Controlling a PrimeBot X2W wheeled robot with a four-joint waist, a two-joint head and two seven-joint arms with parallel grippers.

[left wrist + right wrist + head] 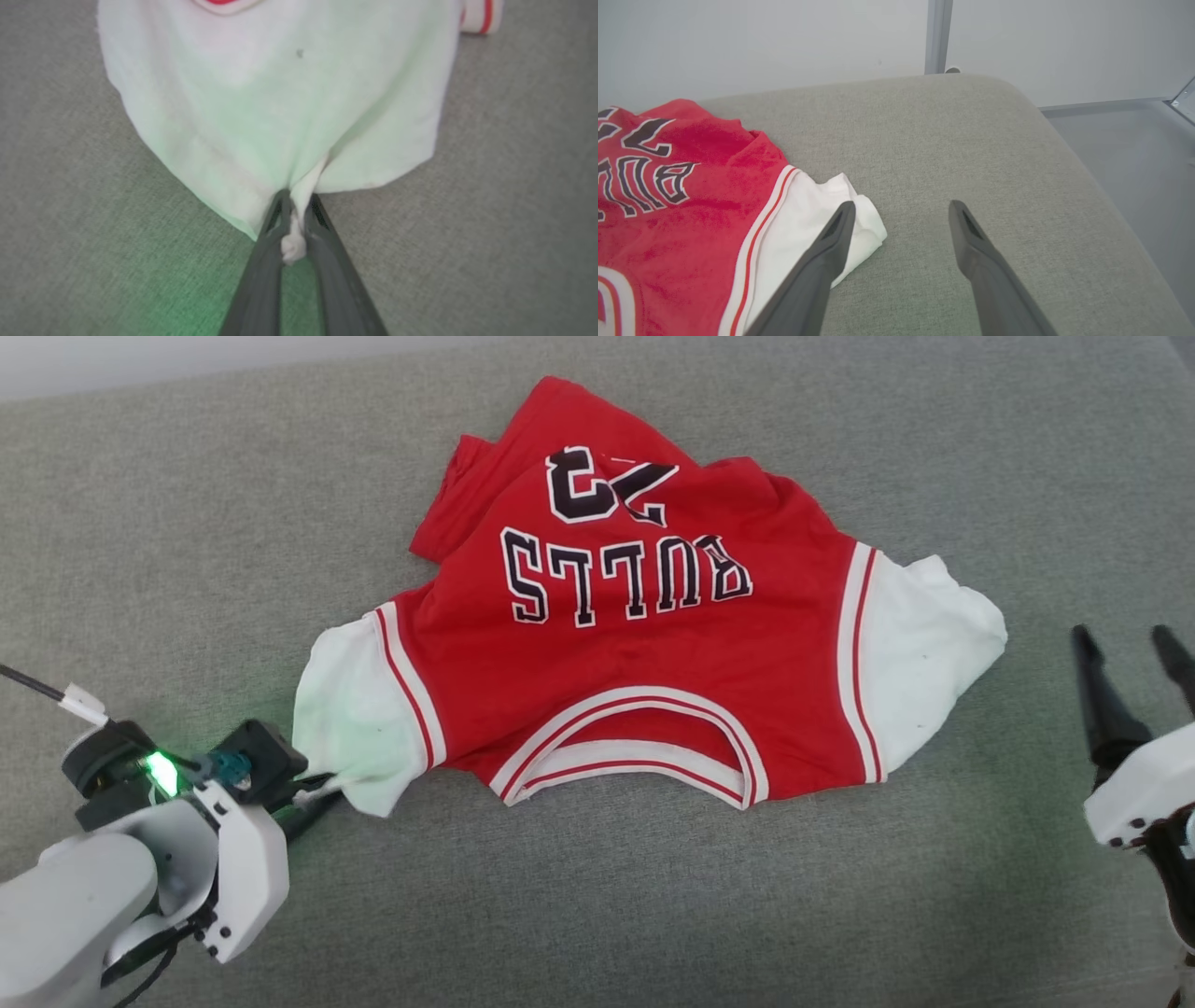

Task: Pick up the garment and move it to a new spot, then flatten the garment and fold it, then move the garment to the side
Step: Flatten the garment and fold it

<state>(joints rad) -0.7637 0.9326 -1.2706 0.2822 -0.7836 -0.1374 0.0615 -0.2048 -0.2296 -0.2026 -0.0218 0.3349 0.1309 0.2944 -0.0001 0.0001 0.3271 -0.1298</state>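
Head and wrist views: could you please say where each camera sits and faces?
Head view: on the head, facing down at the garment on a grey cushion; left tool and right tool in the lower corners.
Left wrist view: on that wrist, facing along its fingers, pinched on a white sleeve.
Right wrist view: on that wrist, facing along its open fingers, past the other sleeve to a wall.
Shared: head and right wrist views both show the lettering.

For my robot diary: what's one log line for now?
shirt: print-up on cushion | left gripper: pinching one white sleeve | right gripper: open, near other sleeve
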